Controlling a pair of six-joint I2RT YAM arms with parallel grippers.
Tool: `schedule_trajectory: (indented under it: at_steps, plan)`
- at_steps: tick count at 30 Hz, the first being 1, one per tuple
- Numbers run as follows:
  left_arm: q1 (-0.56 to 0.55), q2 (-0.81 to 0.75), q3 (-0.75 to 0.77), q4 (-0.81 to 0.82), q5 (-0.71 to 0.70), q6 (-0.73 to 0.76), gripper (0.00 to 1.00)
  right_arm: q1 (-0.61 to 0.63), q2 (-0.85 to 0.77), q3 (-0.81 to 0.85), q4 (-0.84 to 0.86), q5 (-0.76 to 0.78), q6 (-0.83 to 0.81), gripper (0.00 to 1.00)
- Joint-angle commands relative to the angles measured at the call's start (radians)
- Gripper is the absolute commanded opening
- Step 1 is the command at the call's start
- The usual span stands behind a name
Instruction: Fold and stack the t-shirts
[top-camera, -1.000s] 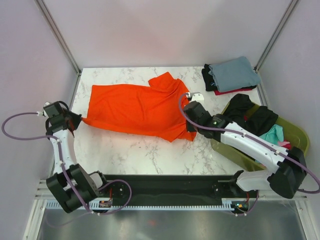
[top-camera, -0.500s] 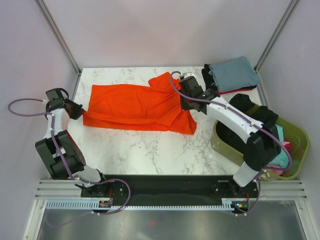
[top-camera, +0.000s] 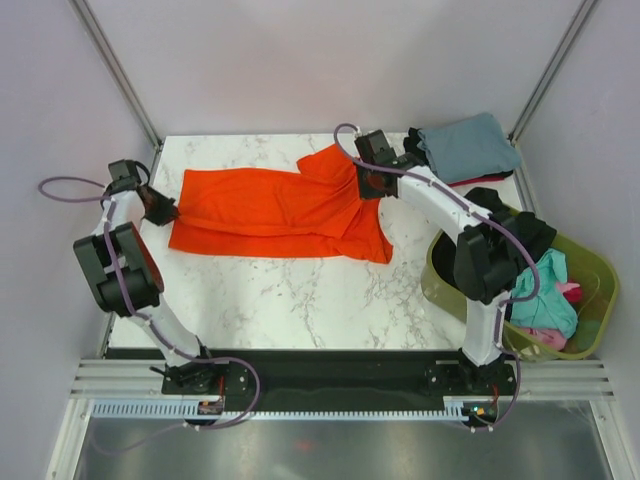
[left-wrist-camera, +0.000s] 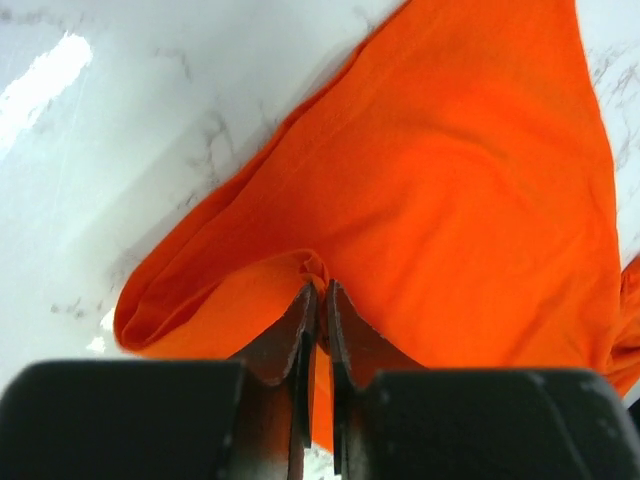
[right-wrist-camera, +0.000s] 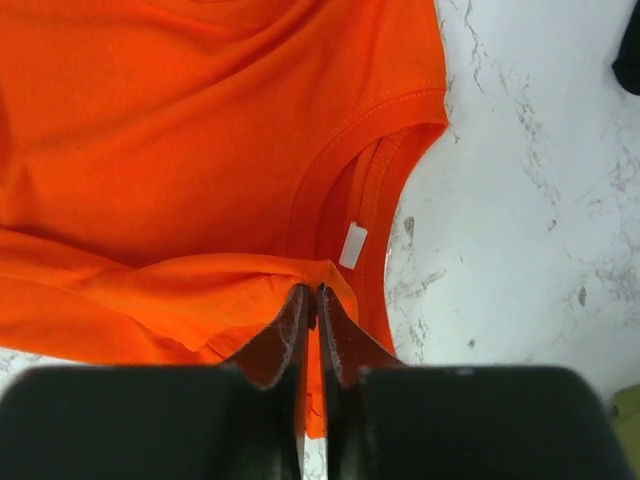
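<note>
A bright orange t-shirt (top-camera: 270, 210) lies lengthwise across the marble table, folded over along its length. My left gripper (top-camera: 165, 210) is at its left end, shut on a pinched fold of orange cloth (left-wrist-camera: 318, 275). At the shirt's right end, by the collar, my right gripper (top-camera: 362, 188) is shut on a doubled orange edge (right-wrist-camera: 330, 275). The neckline with its white label (right-wrist-camera: 352, 245) lies just beyond those jaws. A stack of folded t-shirts sits at the back right, a grey-blue one (top-camera: 468, 147) on top and black and red edges showing under it.
An olive-green basket (top-camera: 596, 268) stands at the right edge, holding black, teal (top-camera: 548, 300) and pink clothes. The right arm reaches over its near-left corner. Bare marble (top-camera: 290, 290) lies in front of the orange shirt. Metal frame posts rise at the back corners.
Both grippers have swung away from the near side toward the back of the table, carrying the shirt's edge with them. The orange shirt now lies narrower and straighter.
</note>
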Motion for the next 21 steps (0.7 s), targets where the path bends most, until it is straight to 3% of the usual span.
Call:
schedule_trajectory:
  at_steps: [1,2,3,4,5,6,7,10,12,16,21]
  plan:
    - [-0.003,0.082,0.145,-0.052,0.032,0.071,0.15,-0.045,0.113,0.131,-0.027,-0.018,-0.023,0.16]
    - [-0.009,0.137,0.185,-0.103,0.044,0.085,0.21,-0.056,0.145,0.21,-0.041,-0.013,-0.023,0.35]
    - [-0.012,0.165,0.281,-0.14,0.046,0.097,0.31,-0.079,0.208,0.256,-0.065,-0.012,-0.024,0.42]
    - [-0.016,0.191,0.334,-0.178,0.038,0.126,0.35,-0.091,0.239,0.354,-0.072,-0.013,-0.027,0.56]
    - [-0.018,0.229,0.381,-0.256,0.024,0.139,0.4,-0.1,0.268,0.408,-0.082,-0.019,-0.032,0.64]
    - [-0.018,0.234,0.445,-0.279,0.015,0.148,0.51,-0.122,0.321,0.459,-0.099,-0.03,-0.043,0.7]
    - [-0.018,0.231,0.466,-0.302,0.001,0.16,0.54,-0.129,0.345,0.553,-0.118,-0.03,-0.043,0.75]
    - [-0.019,0.155,0.446,-0.313,-0.02,0.16,0.67,-0.146,0.35,0.607,-0.187,-0.013,-0.026,0.77]
    - [-0.018,0.077,0.385,-0.312,-0.032,0.169,0.68,-0.143,0.235,0.514,-0.152,-0.051,-0.003,0.77]
    - [-0.03,-0.064,0.167,-0.228,0.006,0.15,0.65,-0.107,-0.05,-0.053,0.09,-0.191,0.089,0.78]
    - [-0.038,-0.149,-0.102,-0.106,0.041,0.117,0.64,-0.019,-0.247,-0.396,0.205,-0.193,0.178,0.79]
